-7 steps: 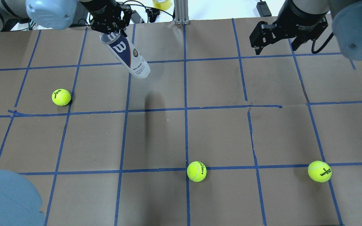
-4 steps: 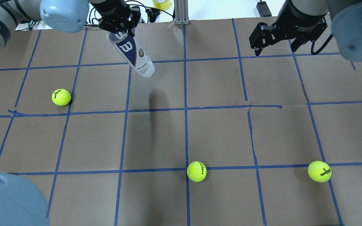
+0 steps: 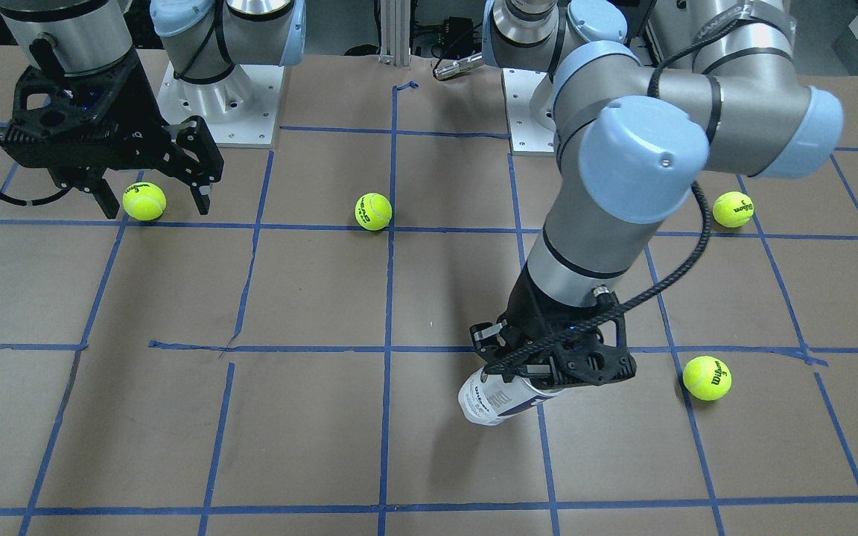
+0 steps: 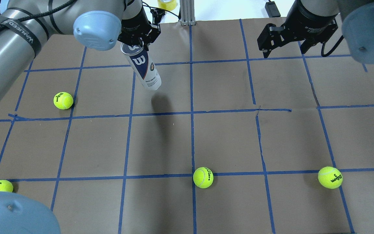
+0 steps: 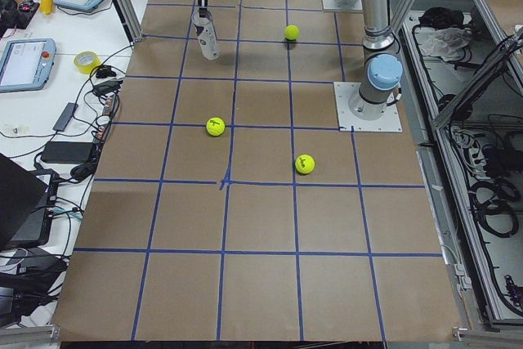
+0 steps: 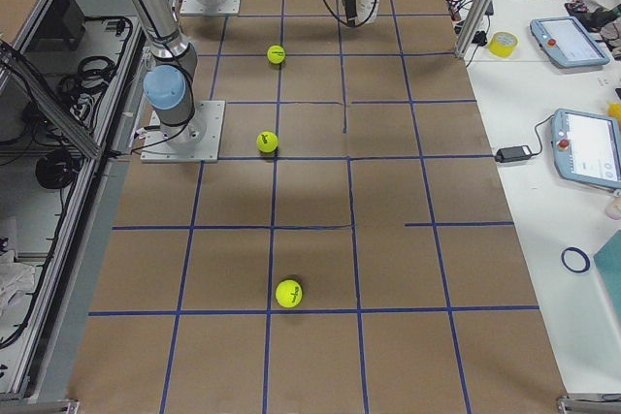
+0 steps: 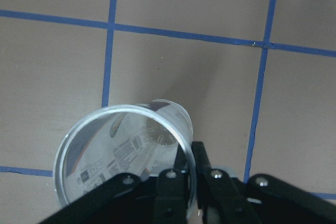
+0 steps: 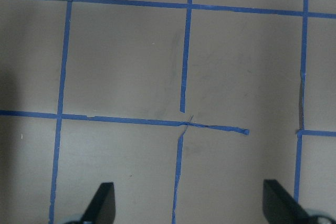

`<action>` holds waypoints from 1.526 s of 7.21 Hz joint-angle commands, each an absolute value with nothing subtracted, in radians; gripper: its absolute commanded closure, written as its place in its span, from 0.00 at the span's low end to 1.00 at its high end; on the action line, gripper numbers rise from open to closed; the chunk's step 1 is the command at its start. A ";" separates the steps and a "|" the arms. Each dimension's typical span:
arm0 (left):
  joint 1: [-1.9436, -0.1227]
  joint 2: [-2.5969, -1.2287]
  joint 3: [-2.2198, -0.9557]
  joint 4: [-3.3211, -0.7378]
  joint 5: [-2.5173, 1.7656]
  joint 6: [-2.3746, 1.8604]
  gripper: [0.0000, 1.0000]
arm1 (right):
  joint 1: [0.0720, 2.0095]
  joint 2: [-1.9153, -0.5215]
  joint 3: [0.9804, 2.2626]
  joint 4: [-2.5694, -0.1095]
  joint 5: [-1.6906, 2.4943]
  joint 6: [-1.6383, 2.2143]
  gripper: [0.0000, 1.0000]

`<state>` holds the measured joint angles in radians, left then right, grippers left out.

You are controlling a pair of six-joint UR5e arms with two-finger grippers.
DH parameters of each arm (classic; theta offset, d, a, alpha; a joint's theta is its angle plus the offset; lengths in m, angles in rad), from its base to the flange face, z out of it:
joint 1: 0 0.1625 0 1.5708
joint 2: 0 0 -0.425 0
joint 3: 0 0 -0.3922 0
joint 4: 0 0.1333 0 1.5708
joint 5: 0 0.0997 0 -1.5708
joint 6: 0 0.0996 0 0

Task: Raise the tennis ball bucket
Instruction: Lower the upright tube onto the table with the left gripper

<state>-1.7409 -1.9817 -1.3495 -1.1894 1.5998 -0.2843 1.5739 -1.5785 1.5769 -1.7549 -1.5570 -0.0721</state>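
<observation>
The tennis ball bucket [image 4: 143, 69] is a clear can with a white and navy Wilson label. It hangs tilted above the table at the far left, open end up. My left gripper [image 4: 137, 40] is shut on its rim, one finger inside and one outside, as the left wrist view shows on the bucket [image 7: 123, 150] under the gripper [image 7: 190, 182]. In the front view the bucket [image 3: 490, 400] sticks out under the left gripper [image 3: 548, 372]. My right gripper [image 4: 284, 50] is open and empty at the far right, over bare paper [image 8: 191, 205].
Several yellow-green tennis balls lie on the brown paper: one at left [image 4: 63, 100], one at near centre [image 4: 203, 177], one at near right [image 4: 330, 177], one at the near left edge [image 4: 0, 186]. A metal post [image 4: 186, 13] stands at the far edge.
My left arm has carried the bucket to the right and a little nearer, and it now hangs steeper. The ball at the near left has come into view. The right gripper has stayed put.
</observation>
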 commanded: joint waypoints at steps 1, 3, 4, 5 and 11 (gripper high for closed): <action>-1.756 -2.002 -1.355 -1.142 1.623 -0.290 1.00 | 1.572 -1.578 1.578 -1.755 -1.555 -0.071 0.00; -1.756 -2.026 -1.355 -1.108 1.625 -0.293 1.00 | 1.572 -1.578 1.583 -1.761 -1.555 -0.065 0.00; -1.758 -2.028 -1.356 -1.104 1.626 -0.296 1.00 | 1.574 -1.578 1.585 -1.763 -1.555 -0.063 0.00; -1.758 -2.031 -1.368 -1.101 1.629 -0.296 1.00 | 1.574 -1.578 1.591 -1.767 -1.554 -0.061 0.00; -1.770 -2.019 -1.391 -1.081 1.618 -0.299 0.00 | 1.577 -1.580 1.594 -1.770 -1.549 -0.058 0.00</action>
